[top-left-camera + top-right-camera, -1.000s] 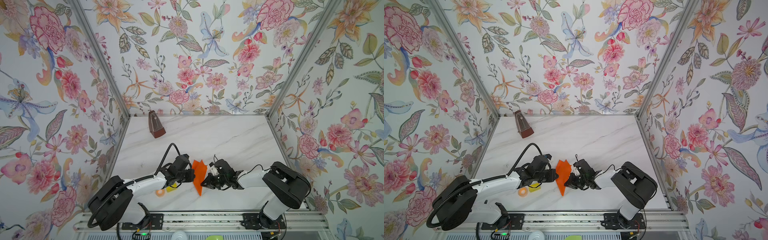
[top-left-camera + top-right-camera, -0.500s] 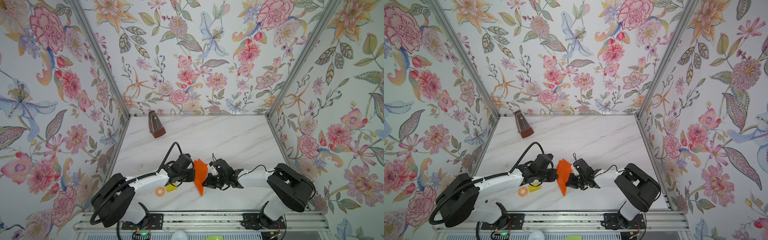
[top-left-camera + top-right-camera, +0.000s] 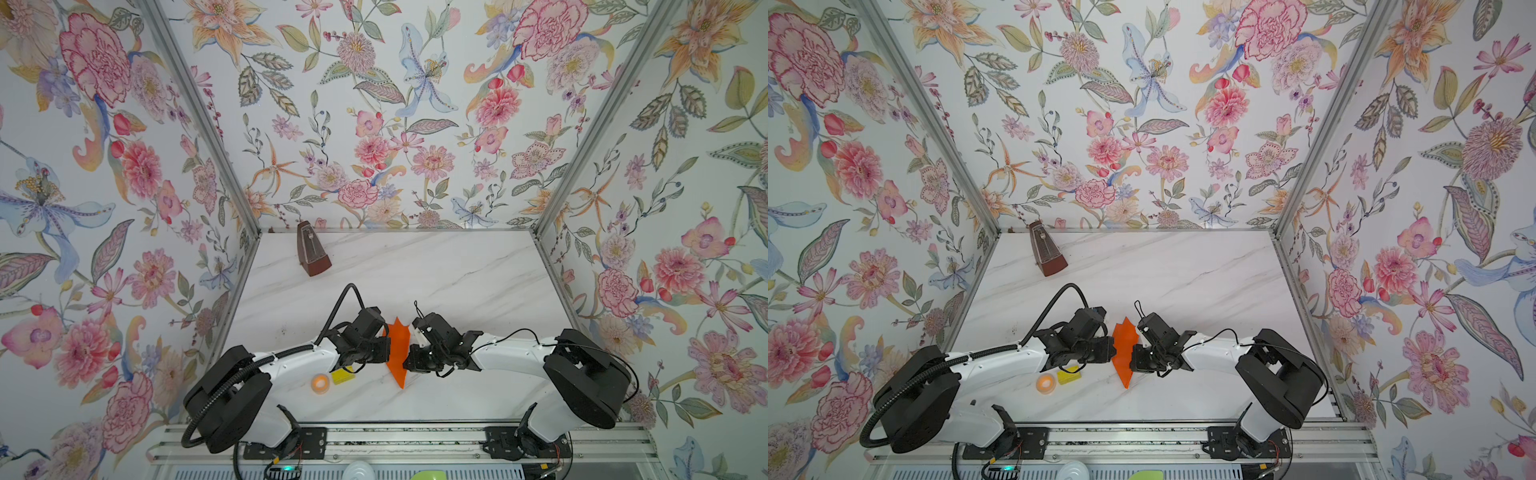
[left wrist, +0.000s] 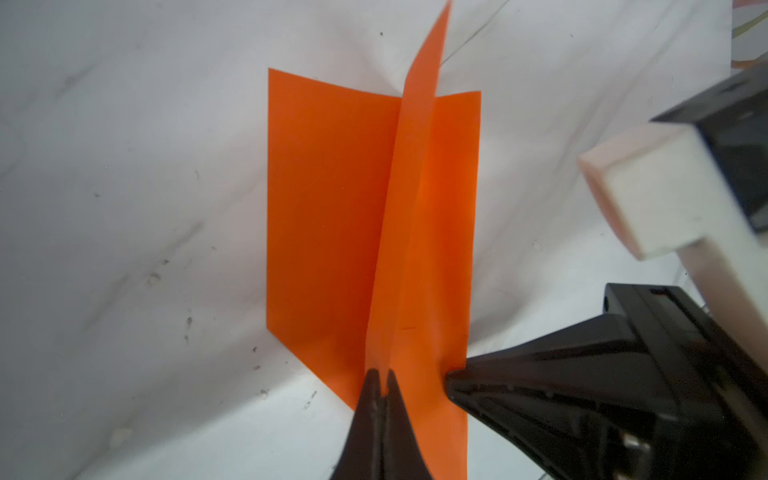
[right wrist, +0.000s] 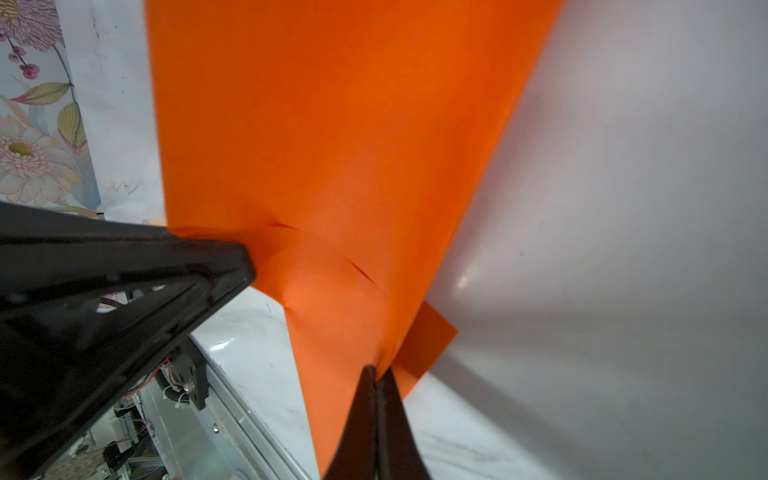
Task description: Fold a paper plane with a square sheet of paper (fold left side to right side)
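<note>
The square sheet of paper (image 3: pixel 397 347) (image 3: pixel 1124 349) is bright orange and creased into a narrow pointed shape near the table's front middle. In the left wrist view the paper (image 4: pixel 332 208) has an upright centre flap with a flat wing on each side. My left gripper (image 3: pixel 387 353) (image 3: pixel 1112 351) (image 4: pixel 383 376) is shut on that centre flap. My right gripper (image 3: pixel 406 360) (image 3: pixel 1133 359) (image 5: pixel 376 372) comes in from the other side and is shut on a wing edge of the paper (image 5: pixel 332 145). The pointed tip faces the front edge.
A brown metronome (image 3: pixel 311 253) (image 3: pixel 1047 255) stands at the back left. An orange tape ring (image 3: pixel 320 382) (image 3: pixel 1045 383) and a small yellow block (image 3: pixel 343 375) (image 3: pixel 1069 376) lie under my left forearm. Floral walls close in three sides.
Both grippers have stayed shut on the paper in nearly the same spot. The arms' elbows have shifted only slightly.
</note>
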Action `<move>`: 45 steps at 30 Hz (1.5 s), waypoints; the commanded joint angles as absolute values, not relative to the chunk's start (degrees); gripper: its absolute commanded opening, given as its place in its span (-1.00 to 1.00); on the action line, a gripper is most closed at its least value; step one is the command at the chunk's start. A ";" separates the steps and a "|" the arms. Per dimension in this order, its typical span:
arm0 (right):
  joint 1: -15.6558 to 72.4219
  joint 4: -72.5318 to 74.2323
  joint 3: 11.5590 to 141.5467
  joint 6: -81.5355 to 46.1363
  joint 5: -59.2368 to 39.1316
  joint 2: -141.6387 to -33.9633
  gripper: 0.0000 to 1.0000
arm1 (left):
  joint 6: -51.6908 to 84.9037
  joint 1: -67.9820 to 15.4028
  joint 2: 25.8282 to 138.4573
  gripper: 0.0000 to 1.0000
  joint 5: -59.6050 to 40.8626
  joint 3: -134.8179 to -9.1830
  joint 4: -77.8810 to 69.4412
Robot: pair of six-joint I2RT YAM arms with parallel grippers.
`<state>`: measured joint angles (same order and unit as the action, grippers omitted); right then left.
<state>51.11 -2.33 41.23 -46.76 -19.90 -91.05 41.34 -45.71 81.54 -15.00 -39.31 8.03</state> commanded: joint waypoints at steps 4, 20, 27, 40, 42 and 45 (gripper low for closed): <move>52.74 -5.05 42.74 -43.78 -18.73 -94.75 -1.00 | 42.63 -45.97 79.53 -1.00 -15.84 -40.23 7.28; 53.07 -7.81 41.58 -46.50 -15.21 -89.59 -0.59 | 43.32 -45.98 82.02 -1.00 -15.08 -39.91 6.16; 51.77 -10.40 39.58 -53.06 -13.90 -82.59 -0.35 | 45.98 -45.87 82.35 -1.00 -14.24 -36.02 2.05; 52.29 -8.96 38.15 -58.11 -14.74 -78.08 -0.39 | 48.51 -45.88 79.78 -1.00 -13.49 -33.95 0.16; 52.50 -3.55 36.21 -59.34 -17.76 -77.82 -0.55 | 48.69 -45.88 79.29 -1.00 -13.27 -33.78 0.23; 52.31 5.14 33.81 -61.81 -23.21 -80.46 -0.71 | 48.89 -45.89 79.32 -1.00 -13.28 -33.61 0.24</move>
